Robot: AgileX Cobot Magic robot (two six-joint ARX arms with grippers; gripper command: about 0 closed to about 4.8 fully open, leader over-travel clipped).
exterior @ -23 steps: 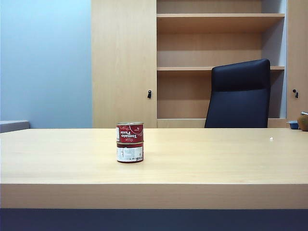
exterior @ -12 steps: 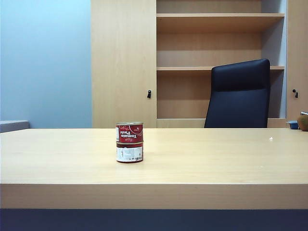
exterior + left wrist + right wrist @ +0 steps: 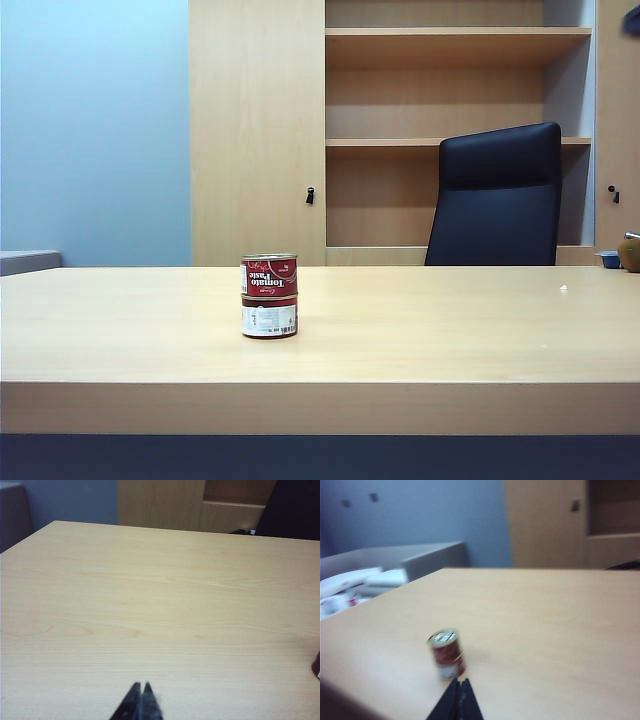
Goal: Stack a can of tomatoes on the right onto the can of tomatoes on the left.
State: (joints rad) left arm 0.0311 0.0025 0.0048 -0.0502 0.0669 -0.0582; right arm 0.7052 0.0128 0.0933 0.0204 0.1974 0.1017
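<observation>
Exterior view is showing the two tomato cans already stacked: the upper can [image 3: 269, 275] is sitting squarely on the lower can [image 3: 269, 317], left of the middle of the table [image 3: 450, 340]. The upper label is reading "Tomato Paste" upside down; the lower label's print is too small to make out. Only a dark bit of the right arm is appearing in this view, at the top right edge. Behind the table a black chair [image 3: 497, 195] is standing at about two o'clock from the stack, its lower part hidden by the tabletop, in front of a wooden shelf unit [image 3: 455, 90].

In the right wrist view the picture is blurring, so the stack is reading as one red-and-white column [image 3: 447, 653]. The right gripper [image 3: 458, 682] is showing only its dark tips, pressed together and pinching nothing, just clear of the stack.

In the left wrist view the left gripper [image 3: 141, 686] is likewise showing only its tips, pressed together and empty, over bare wood. A dark red sliver [image 3: 316, 665] is cut off at the frame's edge and cannot be identified.
</observation>
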